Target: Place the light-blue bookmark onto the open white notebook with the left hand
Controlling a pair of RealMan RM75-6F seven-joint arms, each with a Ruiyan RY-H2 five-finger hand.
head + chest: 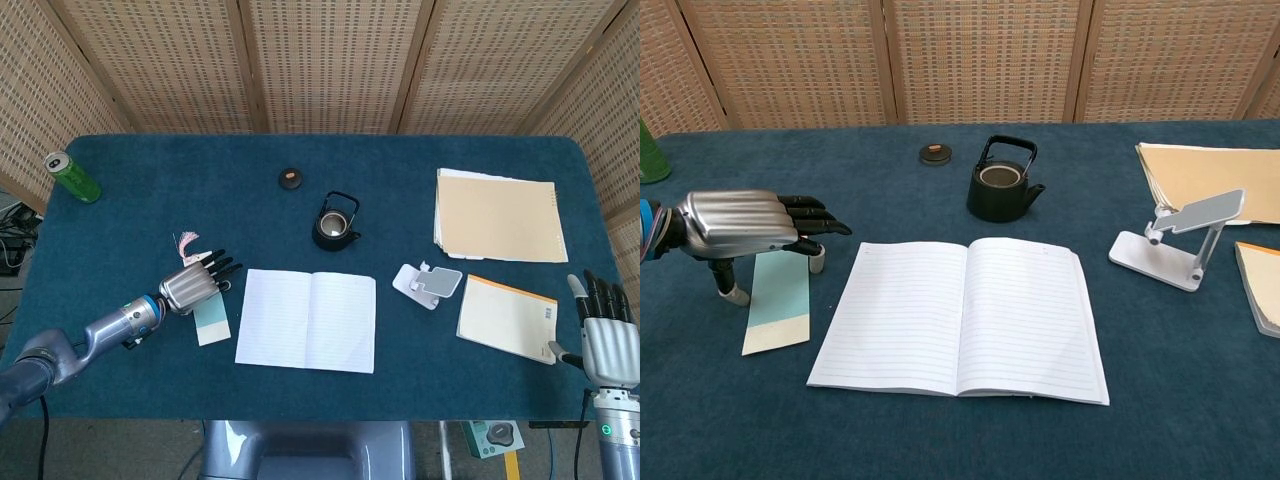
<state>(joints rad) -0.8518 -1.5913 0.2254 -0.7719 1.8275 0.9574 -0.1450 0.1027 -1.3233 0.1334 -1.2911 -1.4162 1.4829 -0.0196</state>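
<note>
The light-blue bookmark (pixel 212 322) (pixel 777 300) lies flat on the blue table cloth, just left of the open white notebook (pixel 307 320) (pixel 965 315). Its near end is cream. My left hand (pixel 190 285) (pixel 740 225) hovers palm down over the bookmark's far end, its fingers stretched toward the notebook. A thumb tip and one fingertip (pixel 817 263) reach down on either side of the strip; nothing is lifted. A pink tassel (pixel 187 243) shows just beyond the hand. My right hand (pixel 605 335) hovers above the table's right front edge, fingers straight and apart, holding nothing.
A black teapot (pixel 336 222) (pixel 1002 180) stands behind the notebook, with a small dark lid (pixel 290 179) further back. A white phone stand (pixel 428 284) (pixel 1180 245), a yellow notepad (pixel 507 318) and stacked manila papers (pixel 498 215) fill the right side. A green can (pixel 72 177) sits far left.
</note>
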